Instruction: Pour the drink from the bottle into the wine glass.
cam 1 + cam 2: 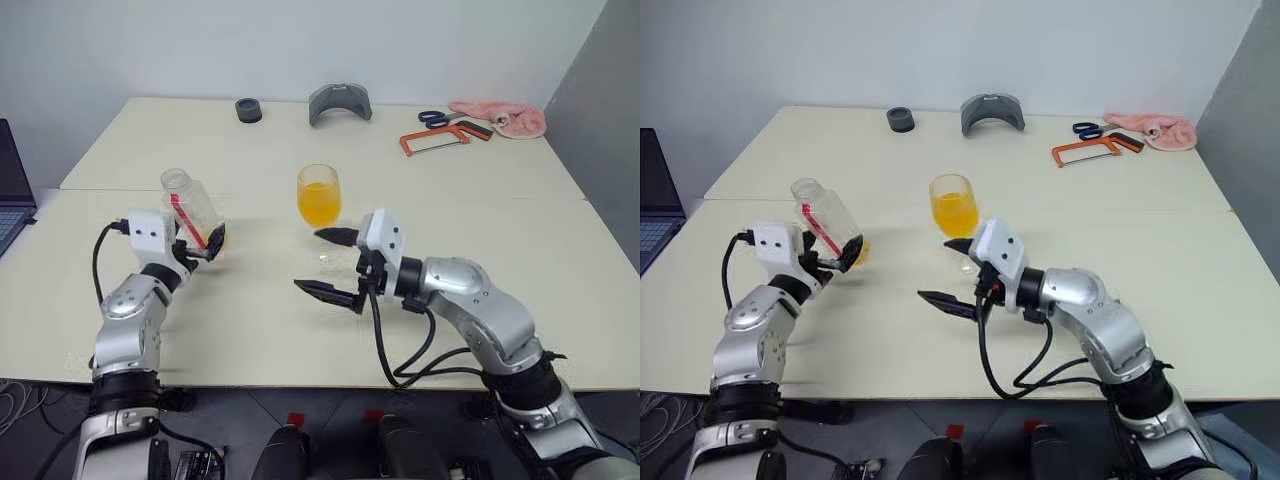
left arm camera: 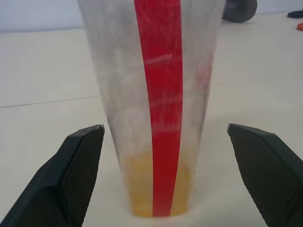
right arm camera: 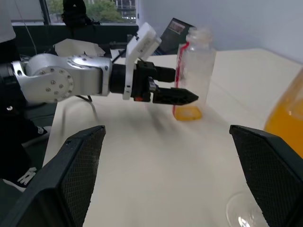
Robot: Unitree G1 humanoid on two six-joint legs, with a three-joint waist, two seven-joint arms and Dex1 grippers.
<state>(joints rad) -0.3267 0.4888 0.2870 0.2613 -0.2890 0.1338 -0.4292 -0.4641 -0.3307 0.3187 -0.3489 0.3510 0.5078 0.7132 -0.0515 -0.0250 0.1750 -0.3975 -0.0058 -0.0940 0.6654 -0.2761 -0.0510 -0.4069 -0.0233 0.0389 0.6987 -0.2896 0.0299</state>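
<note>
Clear plastic bottle (image 1: 192, 209): stood on the cream table (image 1: 300, 330) at the left, uncapped, with a red stripe down its side and a little orange-yellow drink (image 2: 142, 189) left at its bottom.
Bottle and left fingers: in the left wrist view the bottle is seen between the two black fingers (image 2: 71, 175), with table showing in a gap on each side, so neither finger is seen to touch it.
Left gripper (image 1: 208, 243): spread wide around the base of the bottle, nothing gripped.
Wine glass (image 1: 319, 197): stood upright near the middle of the table, to the right of the bottle and well apart from it, its bowl largely filled with the drink.
Right gripper (image 1: 325, 262): held level and pointed to the left, just nearer than the wine glass; its fingers are spread wide and empty.
Glass and right fingers: the foot of the glass is seen beside the farther finger in the right wrist view; contact cannot be told.
Far edge of table: a black ring (image 1: 248, 110), a grey curved piece (image 1: 340, 103), scissors (image 1: 437, 118), an orange hacksaw (image 1: 435, 138) and a pink cloth (image 1: 503, 117) are laid there.
</note>
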